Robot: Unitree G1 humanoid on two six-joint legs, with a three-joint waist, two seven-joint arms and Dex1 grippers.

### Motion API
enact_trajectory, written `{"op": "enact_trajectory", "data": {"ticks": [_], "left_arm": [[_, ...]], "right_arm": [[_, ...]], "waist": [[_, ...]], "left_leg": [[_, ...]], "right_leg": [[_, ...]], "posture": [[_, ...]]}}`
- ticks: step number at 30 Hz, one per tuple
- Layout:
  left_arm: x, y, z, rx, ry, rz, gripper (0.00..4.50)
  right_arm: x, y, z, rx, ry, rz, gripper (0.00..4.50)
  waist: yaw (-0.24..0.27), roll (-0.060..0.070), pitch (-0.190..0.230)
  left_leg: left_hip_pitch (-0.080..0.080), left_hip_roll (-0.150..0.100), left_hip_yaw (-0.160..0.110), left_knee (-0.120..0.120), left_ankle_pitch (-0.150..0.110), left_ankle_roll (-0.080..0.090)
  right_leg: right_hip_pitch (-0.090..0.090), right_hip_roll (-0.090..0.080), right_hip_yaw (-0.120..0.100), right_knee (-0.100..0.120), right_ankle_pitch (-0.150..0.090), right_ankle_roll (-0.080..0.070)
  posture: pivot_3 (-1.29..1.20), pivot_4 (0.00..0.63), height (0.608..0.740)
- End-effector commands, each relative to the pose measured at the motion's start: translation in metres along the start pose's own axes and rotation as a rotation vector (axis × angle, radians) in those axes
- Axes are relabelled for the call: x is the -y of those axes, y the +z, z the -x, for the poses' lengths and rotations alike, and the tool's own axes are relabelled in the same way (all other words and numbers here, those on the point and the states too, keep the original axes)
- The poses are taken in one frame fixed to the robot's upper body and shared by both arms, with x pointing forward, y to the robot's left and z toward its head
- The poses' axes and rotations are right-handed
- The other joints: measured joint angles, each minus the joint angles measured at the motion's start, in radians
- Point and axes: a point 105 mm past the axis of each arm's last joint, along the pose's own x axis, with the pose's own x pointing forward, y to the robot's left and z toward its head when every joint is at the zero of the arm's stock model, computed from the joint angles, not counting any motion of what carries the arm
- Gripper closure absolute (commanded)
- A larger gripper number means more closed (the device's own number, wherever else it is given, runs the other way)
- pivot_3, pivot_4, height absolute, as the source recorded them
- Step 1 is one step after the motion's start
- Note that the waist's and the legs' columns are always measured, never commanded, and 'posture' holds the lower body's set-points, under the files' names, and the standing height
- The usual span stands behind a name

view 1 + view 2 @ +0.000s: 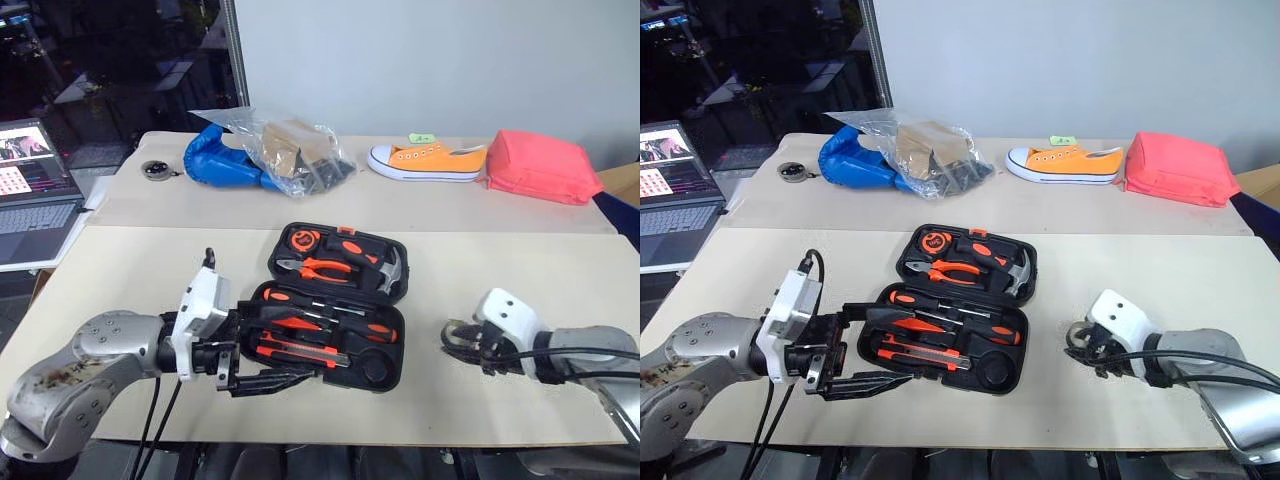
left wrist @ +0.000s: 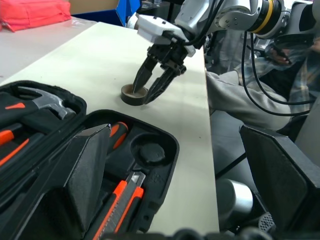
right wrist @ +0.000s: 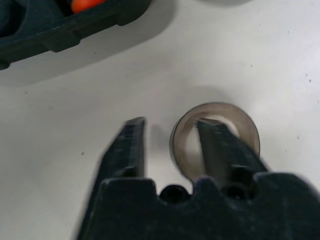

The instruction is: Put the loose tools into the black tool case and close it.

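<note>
The black tool case (image 1: 398,335) lies open in the middle of the near table. Two black-and-orange screwdrivers (image 1: 300,322) and the utility knife (image 1: 300,352) sit in the slots of its near half. A round slot (image 1: 375,368) at its right end is bare. My left gripper (image 1: 892,345) stands open at the case's near left corner, with nothing in it. The greyish tape roll (image 2: 131,95) lies on the table right of the case. My right gripper (image 3: 170,125) is down on it, one finger inside the ring (image 3: 245,125) and the other outside, a gap still showing.
Pliers (image 1: 320,268), a hammer (image 1: 385,270) and a tape measure (image 1: 302,240) sit in the case's far half. On the far table lie a plastic bag (image 1: 280,150), an orange shoe (image 1: 425,160) and a pink pouch (image 1: 540,165). A laptop (image 1: 35,190) is at the left.
</note>
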Motion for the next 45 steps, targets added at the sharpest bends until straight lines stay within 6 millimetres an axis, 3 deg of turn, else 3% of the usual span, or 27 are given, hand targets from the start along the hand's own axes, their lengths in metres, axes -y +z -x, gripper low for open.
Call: {"op": "enact_trajectory", "data": {"ticks": [1,3,17,20,22,25,28,33,40,45], "left_arm": [[0.005,0.006,-0.003,0.012,0.005,-0.033,0.10],[0.005,0.006,-0.003,0.011,0.010,-0.031,0.10],[0.000,0.004,-0.001,0.003,0.067,-0.033,0.10],[-0.003,0.001,0.001,-0.005,0.087,-0.025,0.10],[-0.003,0.000,0.002,-0.009,0.093,-0.019,0.10],[0.000,-0.006,0.006,-0.040,0.093,-0.005,0.10],[0.007,-0.011,0.013,-0.068,0.069,0.009,0.10],[0.017,-0.014,0.033,-0.095,0.054,0.045,0.10],[0.018,-0.018,0.047,-0.126,0.106,0.048,0.10],[0.019,-0.020,0.047,-0.127,0.116,0.048,0.10]], "right_arm": [[0.006,0.004,0.002,-0.011,-0.008,0.047,4.17],[0.007,0.005,0.001,-0.016,-0.006,0.056,4.49],[0.009,0.023,0.006,0.064,0.015,0.070,4.49],[-0.013,0.059,0.016,0.235,0.134,0.102,4.49],[-0.026,0.071,0.020,0.282,0.208,0.128,4.49],[-0.056,0.078,0.016,0.269,0.386,0.250,4.49],[-0.073,0.077,0.006,0.241,0.505,0.348,4.49],[-0.077,0.059,-0.016,0.149,0.572,0.482,4.49],[-0.086,0.059,-0.024,0.120,0.666,0.551,4.49],[-0.095,0.073,-0.028,0.167,0.709,0.597,4.49]], "waist": [[0.000,0.000,0.000],[0.000,0.000,0.000],[-0.003,0.000,0.000],[-0.002,0.000,0.000],[-0.006,0.001,0.000],[-0.005,0.000,0.001],[-0.006,0.000,0.001],[-0.005,0.000,0.002],[-0.005,-0.002,0.001],[-0.010,-0.003,0.000]], "left_leg": [[0.000,0.000,0.000,0.000,0.000,0.000],[0.000,0.000,0.000,0.000,0.000,0.000],[0.000,0.000,0.000,0.000,0.000,0.000],[0.000,0.000,0.000,0.000,0.000,0.000],[0.000,0.000,-0.001,-0.001,0.000,0.000],[0.000,0.000,-0.002,-0.001,0.000,0.000],[0.001,0.001,-0.002,-0.001,0.000,0.000],[0.001,0.002,-0.001,-0.001,0.000,0.000],[0.005,0.004,-0.001,-0.002,0.000,0.000],[0.006,0.006,-0.002,-0.003,0.000,0.000]], "right_leg": [[0.000,0.000,0.000,0.000,0.000,0.000],[0.000,0.000,0.000,0.000,0.000,0.000],[0.000,0.000,0.000,0.000,0.000,0.000],[0.000,0.000,0.000,0.000,0.000,0.000],[-0.001,0.000,0.000,0.000,0.000,0.000],[0.000,0.000,0.000,0.000,0.000,0.000],[0.000,0.000,0.000,0.000,0.000,0.000],[-0.001,-0.002,-0.001,0.000,0.000,-0.001],[0.001,-0.001,-0.001,0.000,-0.001,-0.002],[0.001,0.000,-0.001,0.000,0.000,-0.004]], "posture": [[0.00,0.150,0.740],[0.00,0.150,0.740],[0.00,0.150,0.740],[0.00,0.150,0.740],[0.00,0.150,0.740],[0.00,0.150,0.740],[0.00,0.150,0.740],[0.00,0.150,0.740],[0.00,0.150,0.740],[0.00,0.150,0.740]]}}
